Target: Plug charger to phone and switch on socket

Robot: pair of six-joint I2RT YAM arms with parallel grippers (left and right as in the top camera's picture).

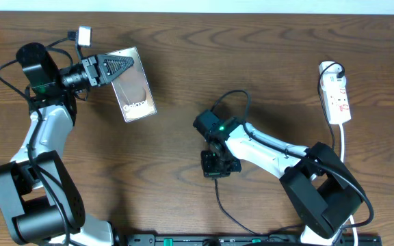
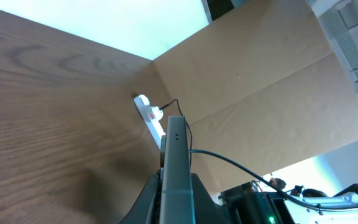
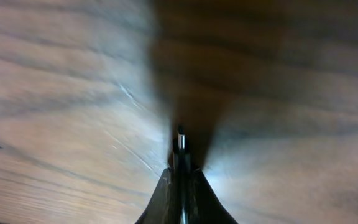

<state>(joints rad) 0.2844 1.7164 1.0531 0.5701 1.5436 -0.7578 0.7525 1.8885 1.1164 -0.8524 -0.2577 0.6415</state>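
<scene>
The left gripper (image 1: 125, 67) was clamped on the phone (image 1: 137, 96), a slim rectangular slab with a glossy brown-grey face and white "Galaxy" lettering. It held the phone at its far end, at the far left of the brown wood-grain table (image 1: 183, 41). The phone's face was turned upward. It was held well clear of the table. In the left wrist view the phone (image 2: 176, 162) showed edge-on between the fingers.

The right gripper (image 1: 219, 167) pointed down at the table near the middle, well apart from the phone. Its jaws were closed on the small plug tip of the charger (image 1: 219, 198), a long thin black cable that trailed toward the near edge. In the right wrist view the metal tip of the charger (image 3: 180, 140) stuck out just past the right gripper (image 3: 180, 165), close above the wood.

The socket (image 1: 336, 99), a narrow white power strip with red marks and a white cord, lay at the far right. A black plug sat in its far end.
</scene>
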